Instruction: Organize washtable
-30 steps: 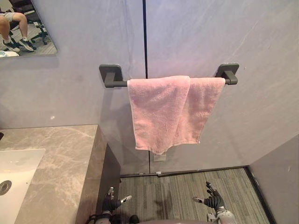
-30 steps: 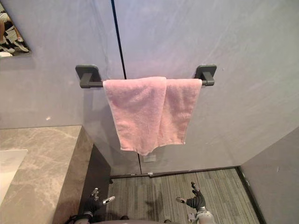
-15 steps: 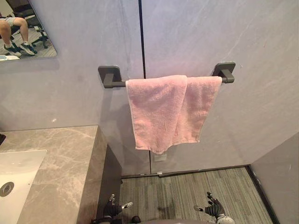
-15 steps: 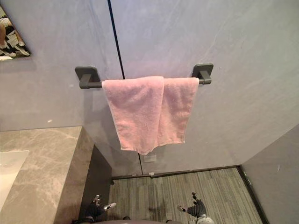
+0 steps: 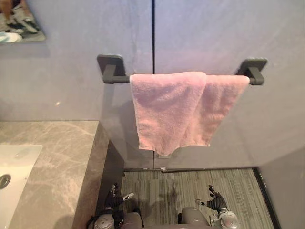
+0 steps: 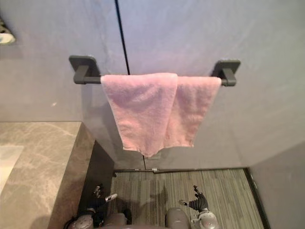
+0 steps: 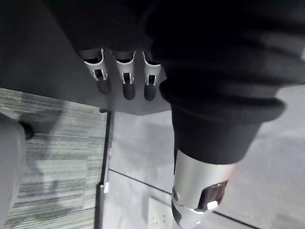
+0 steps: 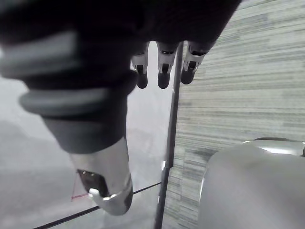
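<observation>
Washtable (image 5: 57,157), a marbled brown stone top, lies above the left hand (image 5: 114,199) and to its outer side, with its dark side panel just beside that hand; nothing stands on the part of it that shows. Striped grey carpet (image 5: 167,191) lies below both hands; a pink towel (image 5: 171,109) hangs high above them, roughly over the gap between the two, draped in two overlapping folds, the fold nearer the left hand in front and reaching lower. A white sink (image 5: 14,167) is set into the washtable at its far end from the left hand; a dark rail (image 5: 114,71) carries the towel; a mirror corner (image 5: 19,24) sits higher still, its reflection too blurred to read. The left hand hangs low with fingers (image 7: 124,81) straight and slightly spread, holding nothing; the right hand (image 5: 215,201) seems the same, fingers (image 8: 162,71) loose and empty.
</observation>
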{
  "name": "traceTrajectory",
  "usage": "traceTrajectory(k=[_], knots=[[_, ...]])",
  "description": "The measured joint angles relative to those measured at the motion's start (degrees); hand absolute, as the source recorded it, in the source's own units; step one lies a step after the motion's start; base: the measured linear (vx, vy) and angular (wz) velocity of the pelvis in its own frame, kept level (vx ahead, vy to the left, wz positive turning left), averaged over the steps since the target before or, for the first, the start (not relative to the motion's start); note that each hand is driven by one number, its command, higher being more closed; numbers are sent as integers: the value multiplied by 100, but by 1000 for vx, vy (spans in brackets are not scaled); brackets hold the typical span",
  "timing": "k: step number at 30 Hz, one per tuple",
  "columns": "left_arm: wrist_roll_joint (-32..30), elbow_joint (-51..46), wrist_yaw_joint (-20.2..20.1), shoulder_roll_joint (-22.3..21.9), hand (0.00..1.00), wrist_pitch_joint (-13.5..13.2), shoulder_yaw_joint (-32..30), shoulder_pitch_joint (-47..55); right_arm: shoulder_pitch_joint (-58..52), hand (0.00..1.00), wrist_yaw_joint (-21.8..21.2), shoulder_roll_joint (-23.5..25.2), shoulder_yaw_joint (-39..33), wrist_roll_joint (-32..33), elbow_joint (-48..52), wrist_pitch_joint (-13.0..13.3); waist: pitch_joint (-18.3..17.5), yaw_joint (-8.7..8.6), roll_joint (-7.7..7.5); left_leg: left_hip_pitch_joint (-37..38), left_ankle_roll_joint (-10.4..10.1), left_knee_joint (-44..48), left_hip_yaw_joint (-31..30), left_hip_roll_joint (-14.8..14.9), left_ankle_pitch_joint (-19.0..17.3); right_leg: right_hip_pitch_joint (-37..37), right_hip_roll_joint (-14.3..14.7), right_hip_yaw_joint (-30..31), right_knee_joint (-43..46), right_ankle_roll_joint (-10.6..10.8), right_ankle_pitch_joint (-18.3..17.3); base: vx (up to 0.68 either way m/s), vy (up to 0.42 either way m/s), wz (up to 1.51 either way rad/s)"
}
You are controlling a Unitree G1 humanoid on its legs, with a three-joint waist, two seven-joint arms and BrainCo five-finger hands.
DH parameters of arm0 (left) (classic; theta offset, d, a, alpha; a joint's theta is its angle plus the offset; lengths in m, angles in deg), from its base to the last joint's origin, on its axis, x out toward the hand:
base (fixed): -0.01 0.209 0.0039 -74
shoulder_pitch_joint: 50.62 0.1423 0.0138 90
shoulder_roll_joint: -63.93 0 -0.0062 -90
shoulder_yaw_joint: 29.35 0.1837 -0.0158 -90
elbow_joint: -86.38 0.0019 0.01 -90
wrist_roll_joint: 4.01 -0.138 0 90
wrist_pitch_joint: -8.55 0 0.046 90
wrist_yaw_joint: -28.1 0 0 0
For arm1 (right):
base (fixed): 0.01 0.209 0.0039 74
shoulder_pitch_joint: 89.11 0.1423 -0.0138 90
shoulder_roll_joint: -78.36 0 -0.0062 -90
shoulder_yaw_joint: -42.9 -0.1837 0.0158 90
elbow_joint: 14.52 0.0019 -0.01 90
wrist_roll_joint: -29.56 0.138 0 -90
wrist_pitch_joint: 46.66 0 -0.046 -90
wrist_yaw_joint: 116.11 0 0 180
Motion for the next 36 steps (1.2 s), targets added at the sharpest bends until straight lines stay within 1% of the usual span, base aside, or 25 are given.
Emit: traceTrajectory(k=[2, 3, 4, 5, 6, 7, 8, 9, 10, 11, 12, 13, 14, 15, 17, 18, 20, 21, 22, 23, 26, 28, 33, 34, 36], knots=[[35, -59, 83, 16, 0, 0, -67, 6, 35, 0, -7, 1, 17, 2, 138, -3, -38, 94, -63, -252, -309, 341, -385, 172, -149, 45, -195, 449, -37, 39, 25, 30, -470, 72], [72, -77, 90, 18, 0, -1, -70, 6, 28, 0, -6, -3, 48, 0, 207, -3, -47, 135, -117, -319, -438, 427, -481, 215, -179, 100, -248, 533, -125, 274, -29, 1, -520, 82], [87, -70, 105, -1, 0, 6, -72, 15, 48, 0, -10, -12, 92, -4, 205, -13, -90, 133, -203, -390, -604, 417, -707, 287, -130, 250, -202, 370, -277, 666, -462, -23, -601, 63], [164, -49, 121, -159, 0, 7, -95, 37, 194, 0, -10, -70, 111, -2, 217, -19, -90, 248, -55, -347, -811, 96, -809, 523, 95, 292, -41, 41, -404, 494, -750, -53, -601, 62], [179, -21, 124, -280, 0, 14, -72, 45, 266, 0, -8, -138, 150, 1, 216, -22, -62, 284, 75, -340, -810, -61, -856, 638, 278, 294, 69, -75, -348, 481, -754, -84, -577, 68], [183, -41, 125, -426, 0, -2, -12, 29, 322, 0, 11, -278, 198, 3, 216, -33, -42, 274, 69, -337, -667, -425, -836, 738, 752, 286, 114, -328, -265, 376, -807, -146, -594, 125], [190, -57, 185, -507, 0, -4, 60, -2, 318, 0, 8, -342, 215, 4, 215, -36, -72, 201, 123, -382, -303, -829, -674, 814, 1377, 304, 126, -765, -233, 258, -807, -156, -458, 139], [194, -55, 204, -526, 0, -2, 80, -1, 333, 0, 13, -380, 219, 5, 204, -33, -74, 149, 125, -416, -139, -1022, -507, 824, 1675, 291, 150, -952, -262, 187, -774, -191, -517, 148], [201, -51, 216, -496, 0, 0, 200, -10, 432, 0, 18, -378, 241, 4, 185, -25, -76, 122, 125, -458, 138, -1305, -168, 833, 2062, 291, 147, -1291, -356, -25, -706, -112, -236, 97], [201, -49, 217, -495, 0, 0, 246, -15, 498, 0, 19, -384, 245, 4, 149, -16, -71, 138, 134, -498, 74, -1246, 33, 824, 2013, 283, 162, -1420, -428, -134, -660, -142, -337, 111], [201, -47, 213, -488, 0, 11, 297, -45, 605, 0, 46, -395, 188, 5, 16, -14, -69, 112, 139, -671, -210, -695, 316, 703, 1708, 306, 153, -1794, -613, -382, -523, -102, -281, 105], [202, -47, 212, -453, 0, 12, 353, -100, 663, 0, 120, -393, 153, 6, -36, -14, -49, 119, 99, -749, -311, -270, 442, 553, 1377, 327, 133, -2047, -737, -503, -431, -124, -322, 112], [203, -49, 209, -412, 0, 11, 414, -123, 652, 0, 137, -385, 127, 6, -39, -15, -38, 123, 80, -744, -304, -120, 518, 448, 1224, 355, 122, -2197, -801, -561, -389, -131, -222, 135], [202, -52, 198, -311, 0, 12, 510, -175, 649, 0, 146, -364, 71, 10, -82, -15, -49, 115, 94, -657, -231, 209, 893, 362, 794, 430, 111, -2611, -943, -693, -291, -130, -137, 108], [201, -52, 189, -247, 0, 15, 565, -221, 644, 0, 147, -364, 28, 16, -117, -15, -41, 107, 81, -562, -105, 621, 1191, 334, 420, 524, 71, -2913, -1001, -731, -268, -125, -74, 112], [199, -53, 173, -187, 0, 17, 681, -303, 620, 0, 168, -304, -58, 58, -139, -16, -45, -33, 87, -293, 40, 978, 1642, 333, -9, 759, -31, -3459, -1065, -737, -264, -111, -25, 141], [191, -53, 170, -169, 0, 17, 747, -385, 582, 0, 206, -234, -182, 99, -147, -16, -57, -198, 106, -76, 92, 705, 1927, 311, -107, 935, -87, -3828, -1150, -694, -240, -126, 22, 145], [175, -50, 165, -105, 0, 21, 853, -482, 587, 0, 252, -170, -279, 155, -219, -16, -74, -230, 88, 97, 239, 78, 2013, 178, 24, 1020, -114, -3977, -1270, -620, -176, -130, 69, 104], [168, -55, 165, -19, 0, 23, 877, -506, 601, 0, 248, -99, -278, 254, -333, -37, -130, -152, 3, 269, 233, -497, 1956, -30, 385, 1036, -149, -3980, -1444, -563, 19, -121, 85, 77], [159, -53, 171, 41, 0, 26, 877, -479, 621, 0, 249, -62, -247, 294, -328, -28, -165, -168, -5, 433, 265, -946, 1897, -160, 668, 1088, -146, -3971, -1628, -538, 182, -74, 72, 34], [63, -50, 172, 133, 0, 25, 847, -373, 739, 0, 247, -20, -203, 345, -509, -22, -176, -165, 49, 901, 364, -2042, 1843, -390, 1287, 1204, -104, -3840, -1975, -456, 492, -103, 102, 11], [47, -21, 169, 167, 0, 25, 782, -233, 861, 0, 246, -5, -131, 334, -600, -46, -179, -168, 76, 1138, 445, -2527, 1970, -440, 1529, 1165, -60, -3645, -1995, -410, 606, -182, 111, -28], [46, 218, 167, 161, 0, 33, 615, -80, 875, 0, 246, 35, -122, 236, -708, -122, -160, -184, 77, 1107, 506, -2609, 1929, -588, 1593, 1087, -158, -3436, -2013, -331, 686, -169, 101, -5], [47, 222, 167, 162, 0, 33, 616, -69, 872, 0, 245, 37, -118, 235, -708, -123, -112, -181, 103, 1052, 521, -2611, 1778, -636, 1584, 1068, -162, -3349, -1953, -222, 619, -168, 55, 25], [44, 221, 169, 181, 0, 34, 618, -90, 804, 0, 243, 40, -50, 237, -692, -119, -75, -200, 143, 928, 525, -2611, 1412, -743, 1586, 882, 94, -2536, -1774, -59, 420, -123, 8, 61]])
